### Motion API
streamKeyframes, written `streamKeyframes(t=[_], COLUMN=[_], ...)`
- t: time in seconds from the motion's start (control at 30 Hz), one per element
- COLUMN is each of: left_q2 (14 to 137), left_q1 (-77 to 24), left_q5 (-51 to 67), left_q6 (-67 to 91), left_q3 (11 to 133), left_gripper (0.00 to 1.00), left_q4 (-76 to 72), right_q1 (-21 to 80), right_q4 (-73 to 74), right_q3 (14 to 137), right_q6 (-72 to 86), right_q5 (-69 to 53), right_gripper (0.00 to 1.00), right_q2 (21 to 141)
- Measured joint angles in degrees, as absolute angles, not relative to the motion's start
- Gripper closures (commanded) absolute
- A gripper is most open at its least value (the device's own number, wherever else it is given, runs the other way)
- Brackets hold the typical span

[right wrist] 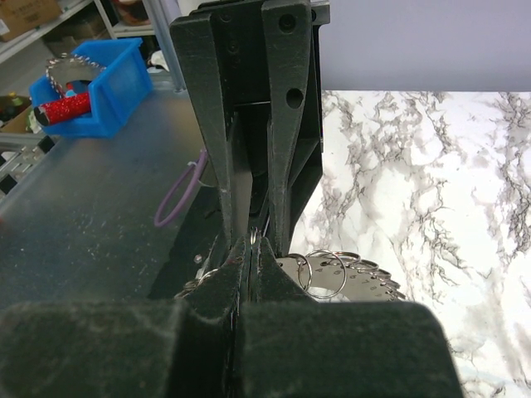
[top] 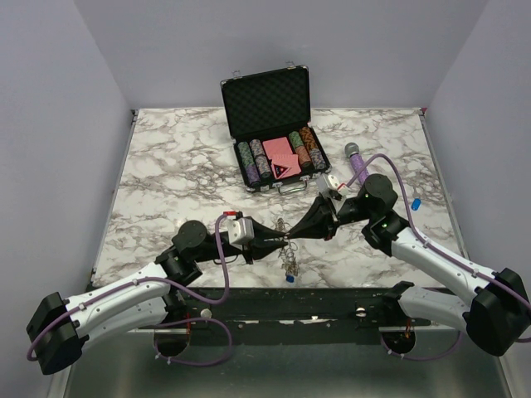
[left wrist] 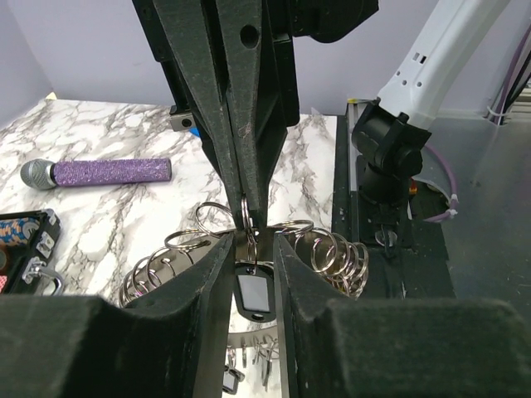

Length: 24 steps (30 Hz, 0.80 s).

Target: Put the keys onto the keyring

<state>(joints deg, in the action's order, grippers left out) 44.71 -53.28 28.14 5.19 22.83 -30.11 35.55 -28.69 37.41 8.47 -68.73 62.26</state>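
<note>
The keyring (top: 288,250), a silver toothed disc fringed with small split rings, hangs between both grippers above the table's front edge. My right gripper (top: 295,235) is shut on one of its small rings; in the left wrist view it (left wrist: 247,217) comes down from above, pinching that ring. A black-headed key (left wrist: 253,292) hangs from the ring. My left gripper (left wrist: 253,240) has its jaws apart on either side of that key's head; contact cannot be told. The disc (right wrist: 357,278) shows beside my right gripper (right wrist: 253,242). A blue key (top: 290,279) hangs below the ring.
An open black chip case (top: 270,124) with chip rows stands at the back centre. A purple microphone (top: 357,162) lies to its right. A second blue key (top: 415,201) lies near the right arm. Off the table, a blue bin (right wrist: 79,87) sits on the metal bench.
</note>
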Motion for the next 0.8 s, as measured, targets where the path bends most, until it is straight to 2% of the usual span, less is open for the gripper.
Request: streamKeyframes(t=[0.23,0.5,0.6,0.63,0.8], left_q2=[44.69,44.69,44.71,44.71,44.86], left_q1=[-53.28,-53.28,-53.28,-53.28,-53.28], left_q5=[28.16,28.14,28.14,28.14,28.21], left_q6=[5.23,5.45,5.48,5.45,5.37], left_q3=[22.83,22.83,22.85,22.92,24.93], left_gripper=[0.7,0.83,0.98,1.0,1.0], left_q4=[-30.59,-30.74,-30.59,-30.44,-26.22], right_q1=[35.55,35.55,35.55,35.55,35.51], right_q4=[-28.69,-28.67,-28.67,-28.67,-28.21], right_q3=[37.41,37.41,37.41,37.41,37.41], right_q6=[7.9,7.88,7.84,7.79,6.48], right_q5=[-68.73,-69.01,-69.3,-69.36,-70.0], right_gripper=[1.0,1.0,1.0,1.0,0.98], right_q2=[62.26,62.26,62.26,62.26,62.26])
